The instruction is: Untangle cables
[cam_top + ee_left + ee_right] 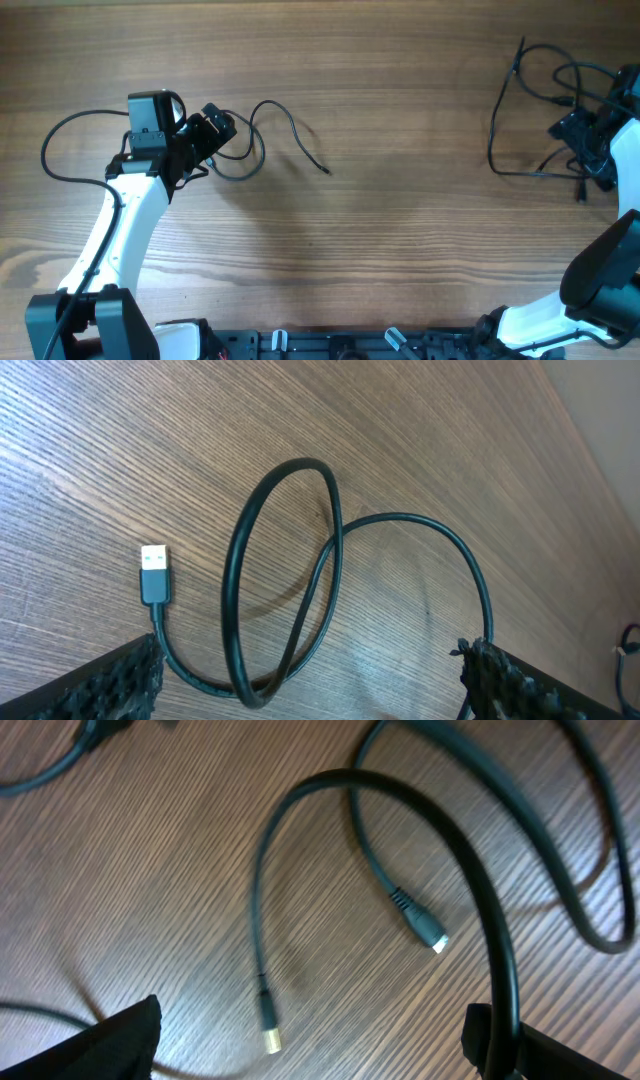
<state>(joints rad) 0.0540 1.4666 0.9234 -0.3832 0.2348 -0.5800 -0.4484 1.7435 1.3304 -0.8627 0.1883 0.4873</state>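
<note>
One black cable (pixel 262 132) lies in loose loops at the left, its free end (pixel 325 170) trailing right. My left gripper (pixel 214 127) hovers over those loops. In the left wrist view the cable loop (pixel 285 575) crosses itself, with a USB plug (pixel 153 572) beside it. My left gripper (pixel 310 690) is open and the loop's low bend lies between its fingers. Other cables (pixel 520 110) spread at the far right under my right gripper (pixel 585 135). The right gripper (pixel 305 1045) is open above a gold-tipped plug (pixel 270 1038). A thick cable (pixel 480 890) runs past its right finger.
A second plug (pixel 425 925) lies on the wood near the right gripper. The left arm's own wire (pixel 60 150) curves out to the table's left. Arm bases and a rail (pixel 330 345) line the front edge.
</note>
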